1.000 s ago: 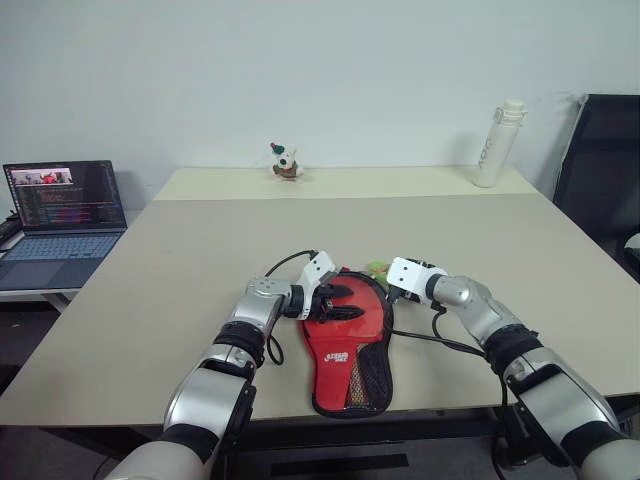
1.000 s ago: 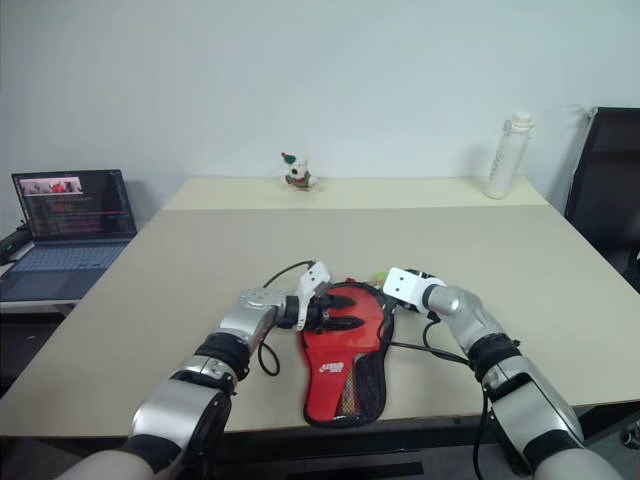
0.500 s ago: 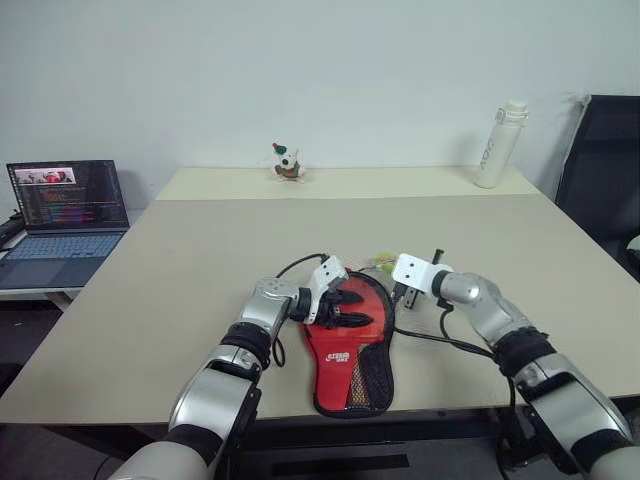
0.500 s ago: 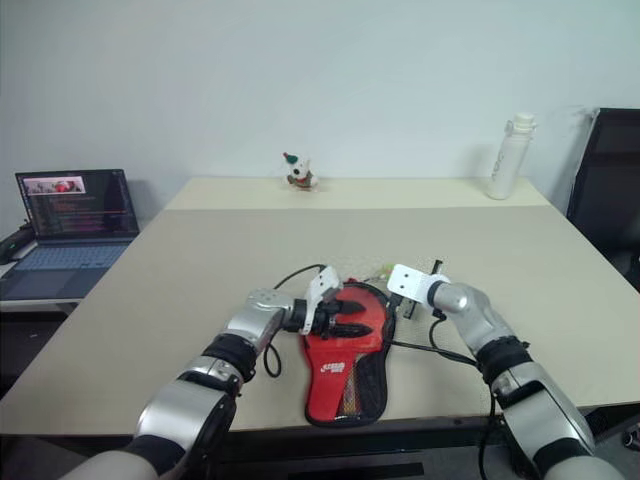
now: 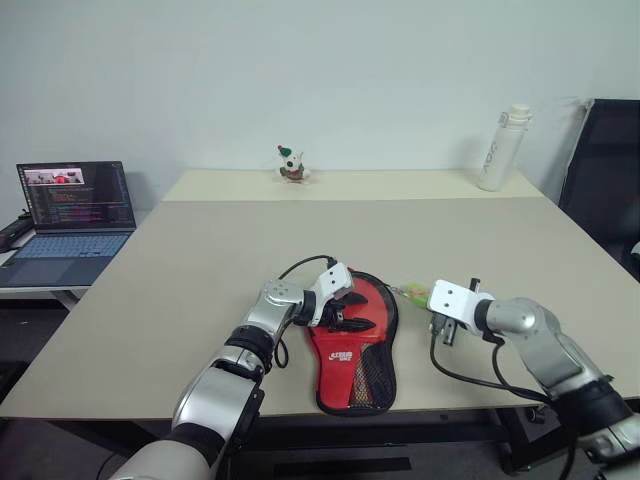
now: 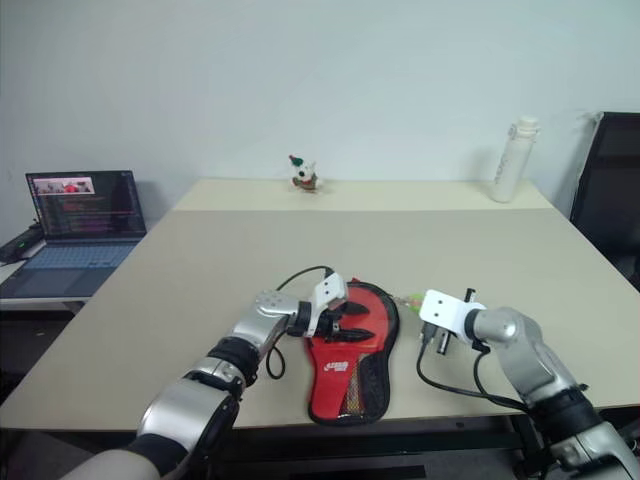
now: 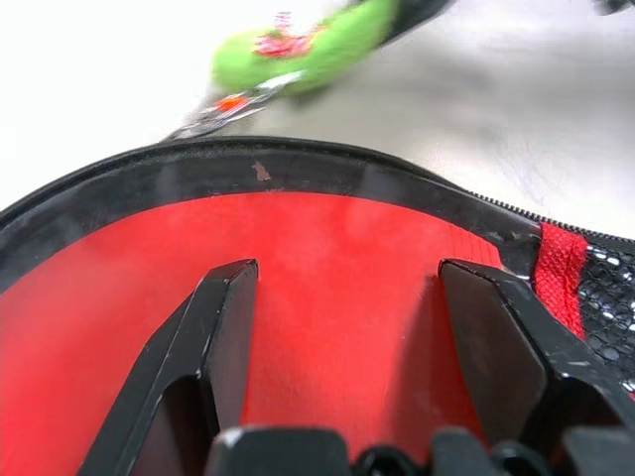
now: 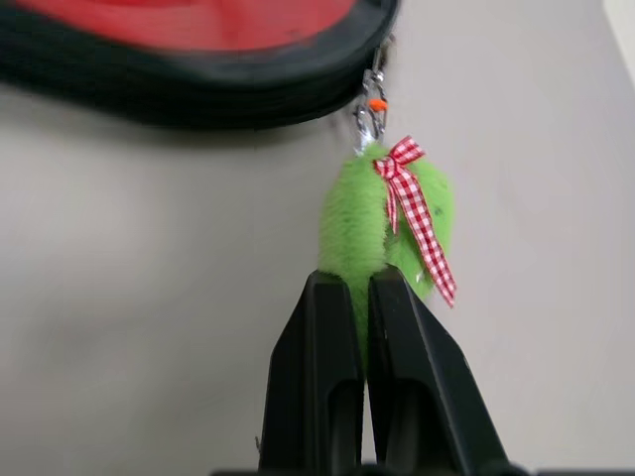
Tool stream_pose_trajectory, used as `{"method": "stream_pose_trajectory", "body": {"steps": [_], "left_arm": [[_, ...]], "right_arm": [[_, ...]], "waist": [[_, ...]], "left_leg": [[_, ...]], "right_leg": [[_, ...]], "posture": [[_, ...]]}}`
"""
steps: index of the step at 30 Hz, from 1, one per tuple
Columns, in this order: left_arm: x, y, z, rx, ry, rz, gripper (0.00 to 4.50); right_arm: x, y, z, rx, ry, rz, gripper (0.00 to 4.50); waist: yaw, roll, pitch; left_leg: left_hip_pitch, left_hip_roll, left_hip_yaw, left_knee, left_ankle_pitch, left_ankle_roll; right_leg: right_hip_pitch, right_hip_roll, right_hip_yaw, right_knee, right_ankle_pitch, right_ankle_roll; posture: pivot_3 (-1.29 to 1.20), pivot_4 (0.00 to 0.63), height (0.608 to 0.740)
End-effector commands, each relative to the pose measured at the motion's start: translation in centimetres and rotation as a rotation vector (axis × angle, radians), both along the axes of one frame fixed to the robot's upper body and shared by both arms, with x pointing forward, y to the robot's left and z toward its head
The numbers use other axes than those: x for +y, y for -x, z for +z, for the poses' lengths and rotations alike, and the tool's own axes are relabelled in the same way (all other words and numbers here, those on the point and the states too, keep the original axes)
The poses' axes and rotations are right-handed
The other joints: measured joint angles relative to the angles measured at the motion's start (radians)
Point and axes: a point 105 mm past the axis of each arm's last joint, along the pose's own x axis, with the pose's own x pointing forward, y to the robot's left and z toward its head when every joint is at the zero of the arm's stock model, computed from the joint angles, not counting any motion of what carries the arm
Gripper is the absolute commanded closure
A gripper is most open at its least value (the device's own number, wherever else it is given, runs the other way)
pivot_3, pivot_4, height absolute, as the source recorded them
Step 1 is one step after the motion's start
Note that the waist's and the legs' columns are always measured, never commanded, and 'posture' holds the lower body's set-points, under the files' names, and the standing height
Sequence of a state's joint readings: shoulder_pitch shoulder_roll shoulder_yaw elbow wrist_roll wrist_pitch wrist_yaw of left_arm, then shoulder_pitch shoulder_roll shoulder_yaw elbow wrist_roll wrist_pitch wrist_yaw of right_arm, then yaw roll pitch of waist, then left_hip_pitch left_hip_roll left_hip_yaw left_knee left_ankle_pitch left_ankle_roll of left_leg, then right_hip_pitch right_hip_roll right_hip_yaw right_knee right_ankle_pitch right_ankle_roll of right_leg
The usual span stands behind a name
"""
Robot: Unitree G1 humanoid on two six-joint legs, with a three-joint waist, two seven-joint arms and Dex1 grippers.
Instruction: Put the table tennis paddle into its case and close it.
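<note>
Your right gripper (image 8: 359, 297) pinches the green fuzzy zipper charm (image 8: 382, 223) just right of the case (image 5: 350, 335); your left gripper (image 7: 347, 327), fingers spread, presses the case's round head. The case's long axis runs toward you.

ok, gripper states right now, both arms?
Left gripper: open, fingers spread over the red face of the case.
Right gripper: shut on the green fuzzy charm clipped to the case's zipper.

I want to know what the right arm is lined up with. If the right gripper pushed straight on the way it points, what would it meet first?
The right gripper is shut on the green fuzzy charm; beyond that, likely the case rim where the charm clips on.
</note>
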State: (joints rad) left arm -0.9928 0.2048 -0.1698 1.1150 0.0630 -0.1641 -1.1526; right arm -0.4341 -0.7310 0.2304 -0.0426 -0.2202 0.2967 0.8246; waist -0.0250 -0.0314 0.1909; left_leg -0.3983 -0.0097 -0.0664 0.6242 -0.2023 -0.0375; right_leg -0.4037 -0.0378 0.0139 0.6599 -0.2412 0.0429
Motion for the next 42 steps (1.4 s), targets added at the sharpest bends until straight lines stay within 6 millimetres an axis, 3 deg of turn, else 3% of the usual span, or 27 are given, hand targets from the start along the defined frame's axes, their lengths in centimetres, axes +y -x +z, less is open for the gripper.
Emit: {"method": "stream_pose_trajectory", "body": {"steps": [1, 9, 20, 32, 42], "left_arm": [[0.9, 0.9, -3.2, 0.082, -0.104, 0.008, 1.33], [0.8, 0.9, -3.4, 0.092, -0.105, 0.014, 1.33], [0.4, 1.0, -3.6, 0.101, -0.106, 0.013, 1.33], [0.3, 0.8, -3.5, 0.098, -0.104, 0.026, 1.33], [0.4, 0.7, -3.5, 0.093, -0.104, 0.034, 1.33]], "right_arm": [[-0.5, 2.2, 1.8, 0.037, -0.037, 0.016, 4.48], [0.6, 9.3, 0.4, 0.293, -0.054, 0.135, 4.48], [2.4, 14.8, -0.9, 0.522, -0.071, 0.280, 4.48], [4.7, 18.4, -1.1, 0.700, -0.133, 0.418, 4.48], [5.7, 19.4, -0.6, 0.762, -0.171, 0.463, 4.48]], "waist": [[-0.001, 0.001, 0.000], [-0.001, 0.003, -0.006], [0.011, 0.004, -0.008], [0.021, 0.004, -0.008], [0.021, 0.004, -0.009]], "left_leg": [[0.000, 0.000, 0.000, 0.001, 0.000, 0.000], [0.000, 0.000, -0.001, 0.002, -0.001, -0.001], [-0.001, 0.000, -0.001, 0.003, -0.003, -0.003], [0.003, 0.001, -0.006, 0.004, -0.005, -0.003], [0.005, 0.002, -0.006, 0.003, -0.006, -0.003]], "right_leg": [[0.000, 0.000, 0.000, 0.000, 0.000, 0.000], [0.002, 0.000, -0.001, -0.001, 0.000, 0.001], [0.004, 0.000, -0.001, -0.006, 0.000, 0.001], [0.014, 0.000, -0.007, -0.014, 0.000, 0.002], [0.015, 0.000, -0.007, -0.015, 0.000, 0.002]], "posture": [[0.00, 0.150, 0.740], [0.00, 0.150, 0.740], [0.00, 0.150, 0.740], [0.00, 0.150, 0.740], [0.00, 0.150, 0.740]]}}
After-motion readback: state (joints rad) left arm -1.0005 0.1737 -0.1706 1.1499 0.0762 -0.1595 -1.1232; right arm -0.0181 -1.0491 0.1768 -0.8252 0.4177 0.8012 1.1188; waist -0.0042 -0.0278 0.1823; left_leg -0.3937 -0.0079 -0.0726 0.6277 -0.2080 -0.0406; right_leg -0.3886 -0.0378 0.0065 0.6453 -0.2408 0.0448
